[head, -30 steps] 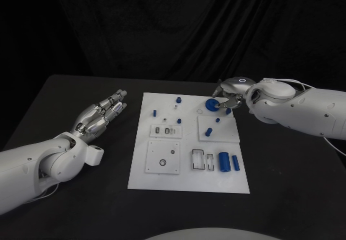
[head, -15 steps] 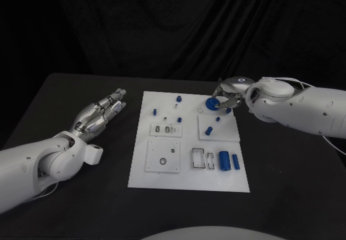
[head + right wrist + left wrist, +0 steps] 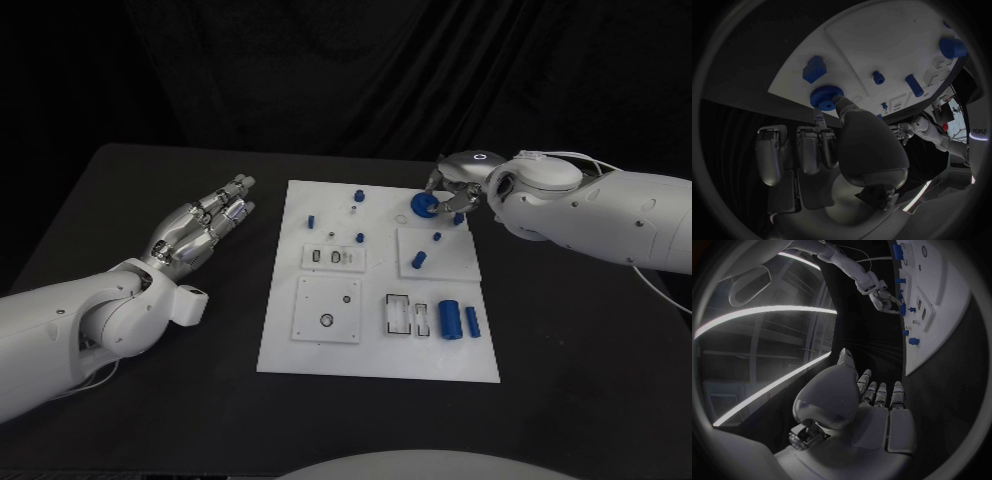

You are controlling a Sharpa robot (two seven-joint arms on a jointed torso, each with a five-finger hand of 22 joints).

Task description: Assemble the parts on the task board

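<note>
Task board holds blue parts; right hand pinches blue knob, left hand spread.

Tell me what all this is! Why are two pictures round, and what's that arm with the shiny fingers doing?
It's a robot with two white arms and silver hands. The square picture comes from a camera on its head, looking down at a black table. The round ones come from cameras on its wrists. In the middle lies a white task board with small blue parts on it. The right hand pinches a round blue knob at the board's far edge. The left hand hovers open beside the board, holding nothing.
</note>
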